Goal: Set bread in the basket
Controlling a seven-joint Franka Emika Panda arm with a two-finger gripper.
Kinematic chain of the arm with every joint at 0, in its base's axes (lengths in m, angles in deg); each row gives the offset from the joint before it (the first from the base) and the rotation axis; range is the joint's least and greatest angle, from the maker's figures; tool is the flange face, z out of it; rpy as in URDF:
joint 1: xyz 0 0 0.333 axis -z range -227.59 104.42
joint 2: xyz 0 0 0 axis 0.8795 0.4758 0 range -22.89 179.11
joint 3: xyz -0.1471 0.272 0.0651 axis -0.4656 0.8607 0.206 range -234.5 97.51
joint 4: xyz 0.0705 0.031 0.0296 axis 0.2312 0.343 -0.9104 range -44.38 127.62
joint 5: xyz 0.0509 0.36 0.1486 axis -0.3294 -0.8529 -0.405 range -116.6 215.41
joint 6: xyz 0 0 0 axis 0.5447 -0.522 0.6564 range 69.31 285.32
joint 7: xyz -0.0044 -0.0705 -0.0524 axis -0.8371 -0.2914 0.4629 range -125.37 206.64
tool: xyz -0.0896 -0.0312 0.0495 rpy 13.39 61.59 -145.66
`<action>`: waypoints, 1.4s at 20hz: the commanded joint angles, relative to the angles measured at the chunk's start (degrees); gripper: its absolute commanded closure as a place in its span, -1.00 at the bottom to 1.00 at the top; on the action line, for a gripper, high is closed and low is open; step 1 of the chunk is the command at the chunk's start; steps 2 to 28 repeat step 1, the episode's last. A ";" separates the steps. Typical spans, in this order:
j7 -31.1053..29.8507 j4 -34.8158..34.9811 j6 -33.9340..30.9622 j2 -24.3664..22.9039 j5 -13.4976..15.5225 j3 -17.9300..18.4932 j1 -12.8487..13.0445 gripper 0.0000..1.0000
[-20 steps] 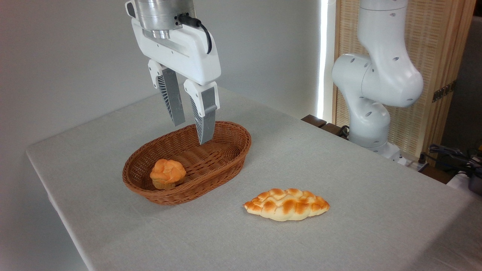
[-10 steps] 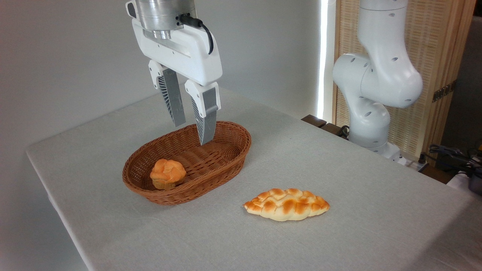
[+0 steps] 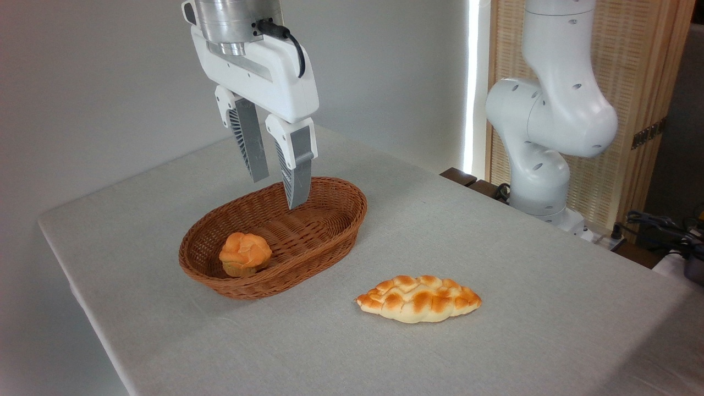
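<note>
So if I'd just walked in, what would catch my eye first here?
Probably the big white gripper, hanging open and empty above the far end of the brown basket. Next, the small orange bun sitting inside the basket at its near left end. Then the longer braided loaf, lying alone on the grey table to the basket's right.

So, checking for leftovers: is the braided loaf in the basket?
No, the braided loaf lies on the table, right of the basket.
</note>
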 commanded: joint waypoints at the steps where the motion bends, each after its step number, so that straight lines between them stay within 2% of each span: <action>1: 0.72 -1.07 -1.71 0.09 0.05 0.10 -0.68 -1.00; 28: 0.72 -1.07 -1.71 0.09 0.05 0.10 -0.68 -1.00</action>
